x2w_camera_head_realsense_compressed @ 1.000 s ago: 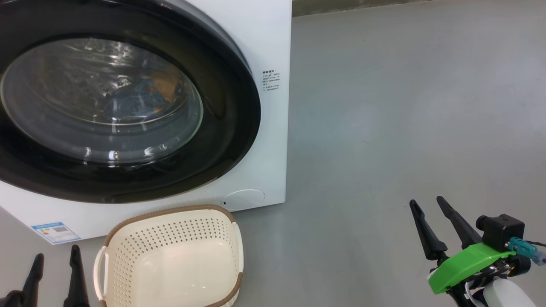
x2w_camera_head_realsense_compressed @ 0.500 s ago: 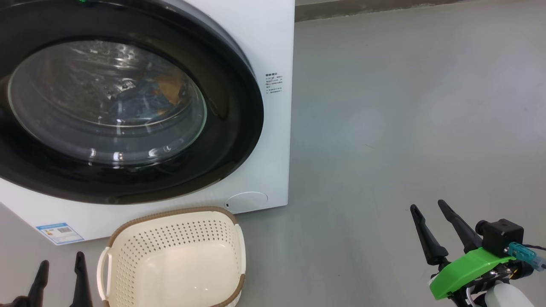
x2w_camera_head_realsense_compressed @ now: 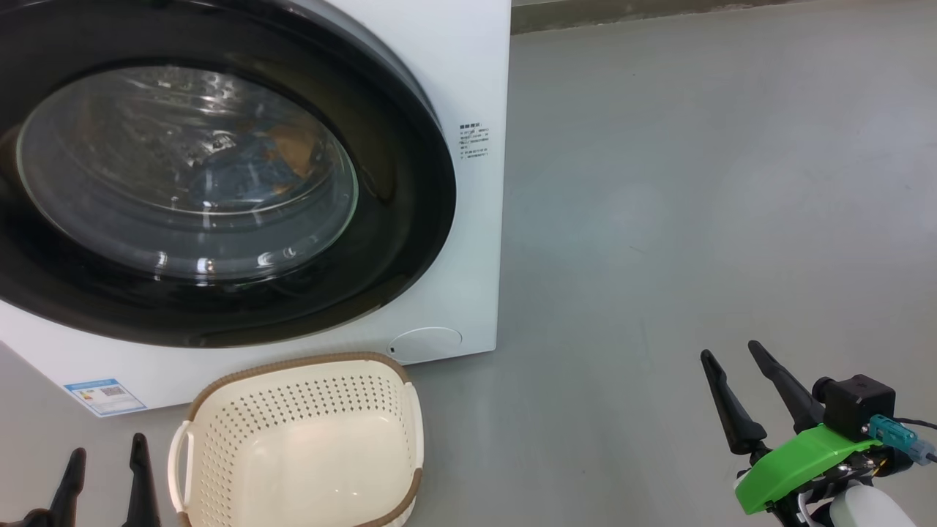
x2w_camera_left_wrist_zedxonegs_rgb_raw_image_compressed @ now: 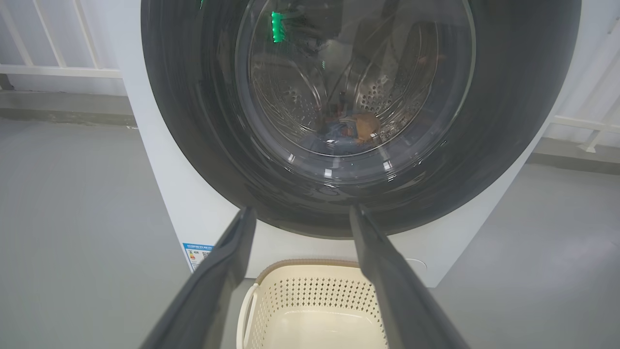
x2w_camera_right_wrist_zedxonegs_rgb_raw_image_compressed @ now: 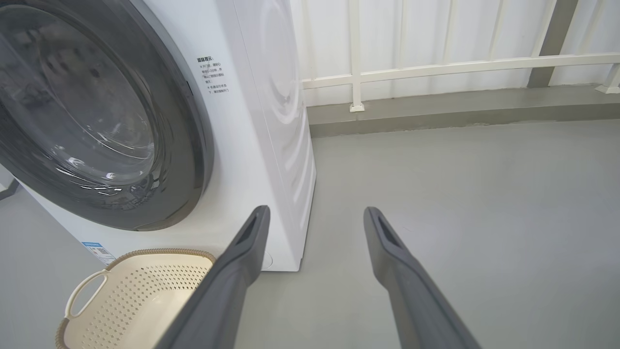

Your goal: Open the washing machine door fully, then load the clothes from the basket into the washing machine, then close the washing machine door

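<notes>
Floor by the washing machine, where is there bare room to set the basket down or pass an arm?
Widest bare patch: the grey floor right of the washing machine, back to the white railing, ahead of the right gripper. Crowded: the strip under the closed door, where the basket sits close to the machine's front beside the left gripper.

Long dark jaws, green wrist cover (x2w_camera_head_realsense_compressed: 794, 455), black box (x2w_camera_head_realsense_compressed: 858, 402), teal plug (x2w_camera_head_realsense_compressed: 893, 432), apparently white forearm (x2w_camera_head_realsense_compressed: 871, 510).

Smooth grey floor (x2w_camera_head_realsense_compressed: 695, 183), white railing (x2w_camera_right_wrist_zedxonegs_rgb_raw_image_compressed: 436, 68), pale wall (x2w_camera_right_wrist_zedxonegs_rgb_raw_image_compressed: 411, 29)
</notes>
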Tool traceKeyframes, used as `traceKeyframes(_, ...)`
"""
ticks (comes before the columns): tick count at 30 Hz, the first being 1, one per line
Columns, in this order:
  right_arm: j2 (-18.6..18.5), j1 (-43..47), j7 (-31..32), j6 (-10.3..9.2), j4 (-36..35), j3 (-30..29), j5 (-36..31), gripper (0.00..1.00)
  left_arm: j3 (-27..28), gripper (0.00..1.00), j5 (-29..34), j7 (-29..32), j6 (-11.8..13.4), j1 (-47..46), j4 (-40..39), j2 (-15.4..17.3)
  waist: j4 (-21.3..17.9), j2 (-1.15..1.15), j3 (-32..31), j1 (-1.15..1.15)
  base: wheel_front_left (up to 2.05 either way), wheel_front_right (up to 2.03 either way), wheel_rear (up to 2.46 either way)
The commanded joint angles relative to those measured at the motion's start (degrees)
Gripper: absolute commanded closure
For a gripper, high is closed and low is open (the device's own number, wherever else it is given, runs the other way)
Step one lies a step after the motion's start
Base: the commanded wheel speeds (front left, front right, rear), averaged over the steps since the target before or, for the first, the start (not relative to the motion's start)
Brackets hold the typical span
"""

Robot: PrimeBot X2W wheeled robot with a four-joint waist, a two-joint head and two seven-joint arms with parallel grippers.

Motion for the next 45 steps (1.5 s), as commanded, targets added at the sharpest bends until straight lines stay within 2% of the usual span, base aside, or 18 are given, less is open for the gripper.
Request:
traceKeyframes(1,-0.65,0.35,-0.28,-0.09,-1.49,1.02,-0.36,0.0,2.0,0.0,0.05,-0.36,-0.15,-1.09,-1.06,1.03,-0.01,0.0,-0.05,0.0,0.0,0.0,0.0)
traceKeyframes(12,-0.59,0.43,-0.28,-0.09,-1.72,1.32,-0.33,0.0,2.14,0.0,-0.27,-0.36,-0.15,-0.92,-1.46,0.86,0.06,0.0,-0.19,0.0,0.0,0.0,0.0)
traceKeyframes(13,0.03,0.0,0.0,0.0,-0.28,0.2,-0.08,1.0,0.01,1.0,-0.11,0.0,0.0,0.0,-0.09,-0.04,0.06,0.0,-0.19,0.0,0.0,0.0,0.0)
traceKeyframes(17,1.23,0.89,0.07,0.0,1.7,0.35,0.13,1.0,-0.36,1.0,-0.32,0.13,0.01,-0.01,2.15,-1.51,0.07,0.0,-0.2,0.0,0.0,0.0,0.0)
traceKeyframes(23,1.76,1.09,1.03,0.0,1.06,-0.54,3.4,1.0,-0.28,1.0,-3.83,1.29,0.0,-0.51,2.2,-1.69,0.34,0.0,-0.4,0.09,0.0,0.0,0.0)
traceKeyframes(25,2.54,1.29,2.46,-0.01,0.22,-1.87,8.23,1.0,-0.44,1.0,-9.09,2.71,0.03,-1.24,2.23,-1.95,0.73,0.0,-0.48,0.0,0.0,0.0,0.0)
traceKeyframes(29,3.07,1.44,3.42,-0.01,-0.36,-2.76,11.46,1.0,-0.52,1.0,-12.61,3.7,0.03,-1.73,2.25,-2.13,0.99,0.0,-0.59,0.0,0.0,0.0,0.0)
traceKeyframes(45,4.41,1.82,5.82,-0.03,-1.82,-4.99,19.49,1.0,-0.66,1.0,-21.39,6.2,0.05,-2.96,2.33,-2.58,1.64,0.0,-0.87,0.0,0.0,0.0,0.0)
